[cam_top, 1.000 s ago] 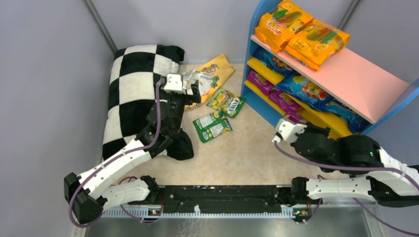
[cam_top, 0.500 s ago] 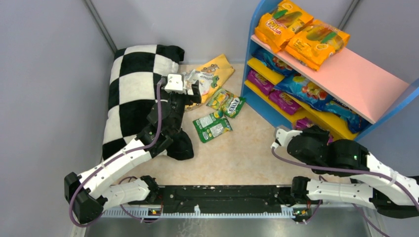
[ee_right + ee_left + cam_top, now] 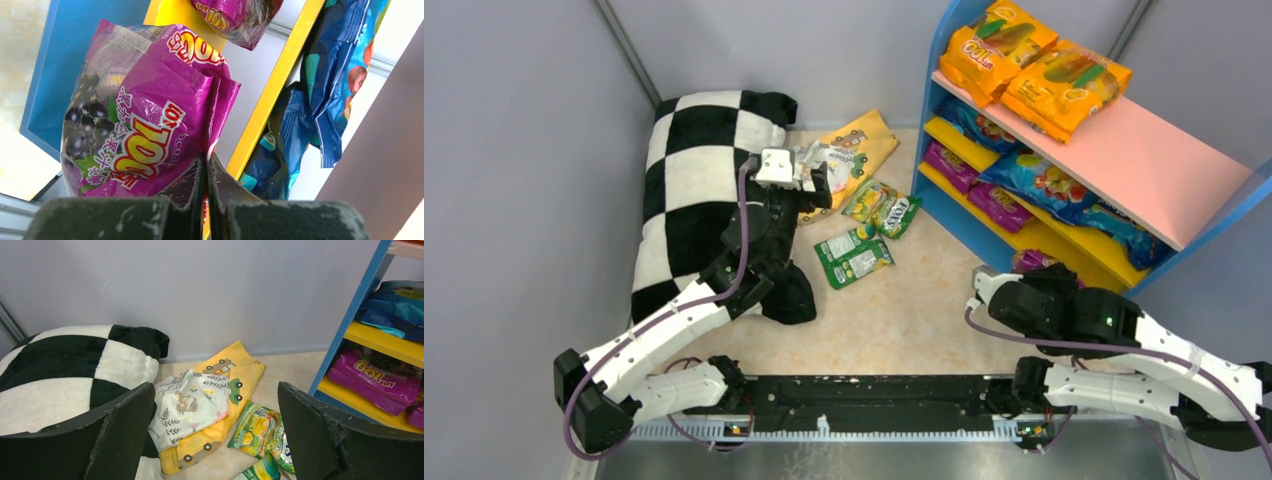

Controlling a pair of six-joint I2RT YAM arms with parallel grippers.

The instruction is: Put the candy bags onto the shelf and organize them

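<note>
My right gripper (image 3: 206,165) is shut on the edge of a purple candy bag (image 3: 145,115), held just in front of the shelf's yellow lower board (image 3: 272,85). From above, that bag (image 3: 1032,261) peeks out beside the right wrist (image 3: 1024,285). The shelf (image 3: 1144,150) holds two orange bags (image 3: 1024,65) on its pink top, with blue bags (image 3: 1039,180) and purple bags (image 3: 951,163) below. My left gripper (image 3: 215,390) hangs open above the floor by the pillow. Green candy bags (image 3: 255,427) lie on the floor ahead of it, also visible from above (image 3: 854,257).
A black-and-white checkered pillow (image 3: 694,180) fills the left side. A yellow cloth with a printed white cloth on it (image 3: 849,150) lies by the back wall. Grey walls close in the left and back.
My right arm has drawn back from the shelf toward the near edge, carrying the purple bag. The left arm has stayed still.
</note>
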